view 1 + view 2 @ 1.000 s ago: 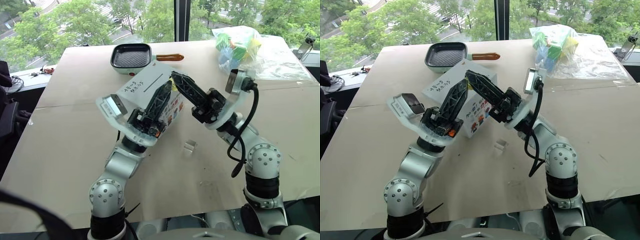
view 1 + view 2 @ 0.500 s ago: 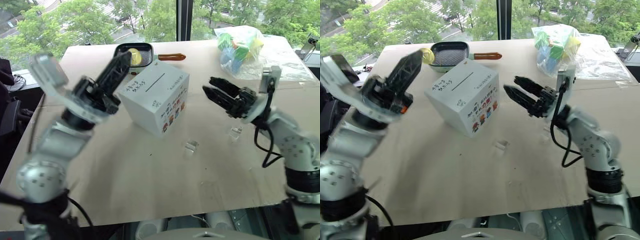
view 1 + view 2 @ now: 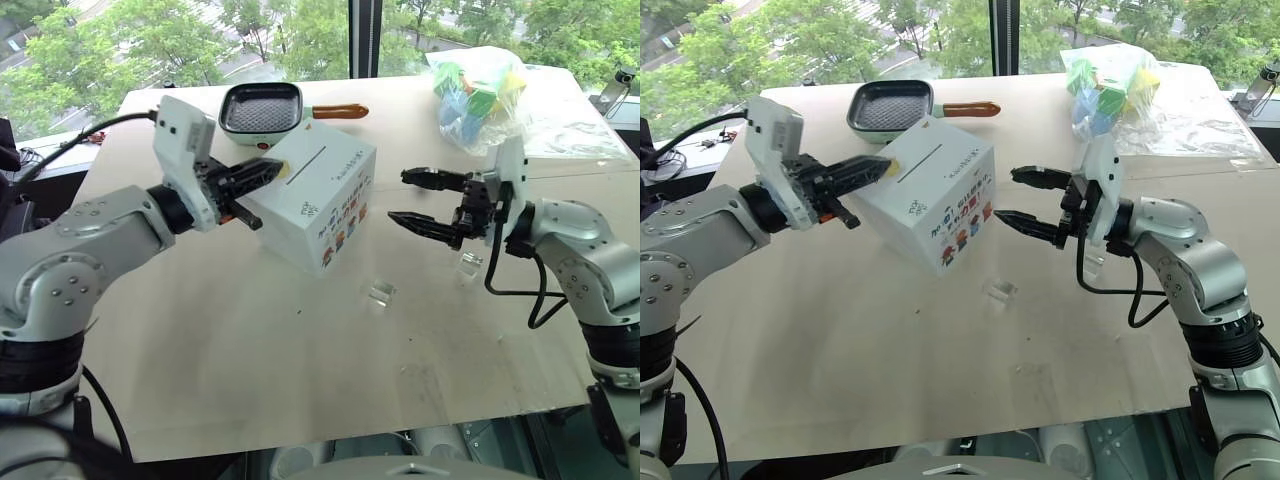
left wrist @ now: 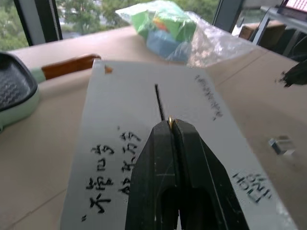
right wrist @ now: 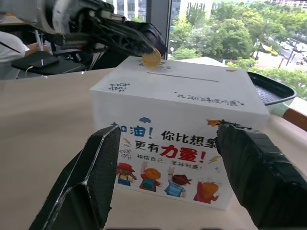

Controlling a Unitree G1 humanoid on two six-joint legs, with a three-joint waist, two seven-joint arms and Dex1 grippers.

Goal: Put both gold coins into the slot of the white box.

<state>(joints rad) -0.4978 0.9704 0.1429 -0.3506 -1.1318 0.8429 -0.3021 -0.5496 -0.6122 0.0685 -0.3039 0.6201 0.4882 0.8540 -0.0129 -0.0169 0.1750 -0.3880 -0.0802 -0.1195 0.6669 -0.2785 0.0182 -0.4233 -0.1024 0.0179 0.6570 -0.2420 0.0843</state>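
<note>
Head view: left gripper (image 3: 272,170) clamps a coin (image 5: 152,58) over the box (image 3: 318,195); right gripper (image 3: 410,197) gapes empty beside it. Left wrist: coin edge above the slot (image 4: 159,100). Right wrist: coin just short of the slot. Next: align, lower, release

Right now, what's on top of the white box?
On the white box: black handwriting and the slot. The left gripper, shut on a gold coin, hovers over the slot's near end. What's inside is covered by the walls.
</note>
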